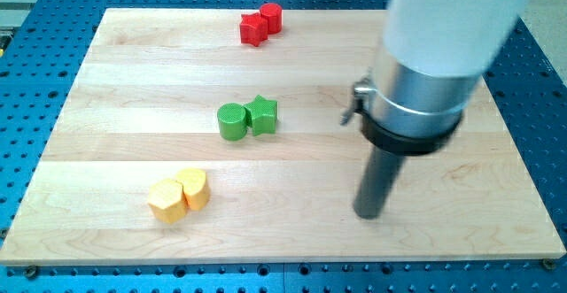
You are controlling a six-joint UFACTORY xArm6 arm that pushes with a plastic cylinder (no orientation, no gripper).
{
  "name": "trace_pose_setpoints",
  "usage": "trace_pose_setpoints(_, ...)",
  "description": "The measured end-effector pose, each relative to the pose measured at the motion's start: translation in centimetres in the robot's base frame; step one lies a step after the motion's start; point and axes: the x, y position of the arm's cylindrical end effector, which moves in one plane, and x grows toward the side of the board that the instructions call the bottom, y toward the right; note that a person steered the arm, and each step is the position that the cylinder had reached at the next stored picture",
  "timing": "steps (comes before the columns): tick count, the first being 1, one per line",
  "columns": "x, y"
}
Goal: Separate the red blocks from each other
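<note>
Sitting at the view's top edge of the wooden board (106, 151), the two red blocks are touching: a red star-ish block (252, 30) on the left and a red cylinder (271, 17) just up and right of it. My tip (368, 213) is way off from them, down in the lower right part of the board, well apart from every block. No jaws on this rig, just a plain rod, so nothing gets gripped. Mid-board there's a green cylinder (232, 121) pressed against a green star block (262, 114). Lower left, a yellow hexagon-ish block (166, 200) touches another yellow block (194, 188), shape hard to tell
</note>
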Motion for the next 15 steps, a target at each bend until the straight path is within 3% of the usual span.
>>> trace_pose_setpoints(1,-5.6,-1.4)
trace_pose_setpoints(2,-7.6,-0.3)
trace_pose_setpoints(3,-12.3,-0.8)
trace_pose_setpoints(5,-25.8,-0.8)
trace_pose_setpoints(7,-35.3,-2.0)
trace_pose_setpoints(8,-37.0,-7.0)
trace_pose_setpoints(10,-32.5,-12.9)
trace_pose_setpoints(11,-32.9,-17.2)
trace_pose_setpoints(12,-28.9,-15.4)
trace_pose_setpoints(13,-27.7,-10.4)
trace_pose_setpoints(14,-29.4,-15.6)
trace_pose_setpoints(15,-30.0,-12.9)
